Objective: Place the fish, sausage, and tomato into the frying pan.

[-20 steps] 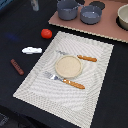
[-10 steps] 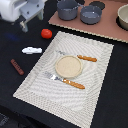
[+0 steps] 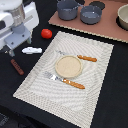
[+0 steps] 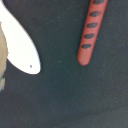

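The white fish (image 3: 31, 50) lies on the black table at the exterior view's left, beside the striped placemat. The red tomato (image 3: 46, 33) sits just beyond it. The dark red-brown sausage (image 3: 17, 66) lies nearer the front. The blue-grey frying pan (image 3: 91, 14) stands on the brown board at the back. My gripper (image 3: 11, 49) hangs from the white arm above the table, left of the fish, and its fingers are too blurred to read. The wrist view shows the fish (image 4: 21, 47) and the sausage (image 4: 91, 31) below, with part of a finger visible at the left edge.
A taller grey pot (image 3: 66, 8) stands beside the pan, and a beige bowl (image 3: 123, 17) is at the back right. On the placemat (image 3: 95, 95) lie a beige plate (image 3: 68, 66), an orange-handled knife (image 3: 82, 58) and a fork (image 3: 66, 81).
The arm has come in from the exterior view's upper left and moved down over the black table toward the fish and sausage. The objects have not moved.
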### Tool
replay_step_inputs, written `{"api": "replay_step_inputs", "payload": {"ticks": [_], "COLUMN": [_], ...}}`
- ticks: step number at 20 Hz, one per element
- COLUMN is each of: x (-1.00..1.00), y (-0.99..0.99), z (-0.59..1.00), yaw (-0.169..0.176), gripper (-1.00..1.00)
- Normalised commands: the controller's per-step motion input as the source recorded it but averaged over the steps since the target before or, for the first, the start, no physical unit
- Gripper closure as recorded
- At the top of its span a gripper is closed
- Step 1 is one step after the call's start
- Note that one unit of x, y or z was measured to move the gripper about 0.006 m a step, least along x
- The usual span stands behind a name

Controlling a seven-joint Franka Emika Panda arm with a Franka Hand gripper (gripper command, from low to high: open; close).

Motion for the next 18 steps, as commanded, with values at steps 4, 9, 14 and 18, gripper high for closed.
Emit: {"api": "replay_step_inputs", "payload": {"ticks": [4,9,14,18], "x": [0.0,0.0,-0.07,-0.08], "y": [-0.34,-0.25,-0.06,-0.02], "z": [-0.52,-0.5,-0.41,-0.4], "yaw": [0.0,0.0,0.0,0.0], "gripper": [-1.0,-1.0,-1.0,-1.0]}}
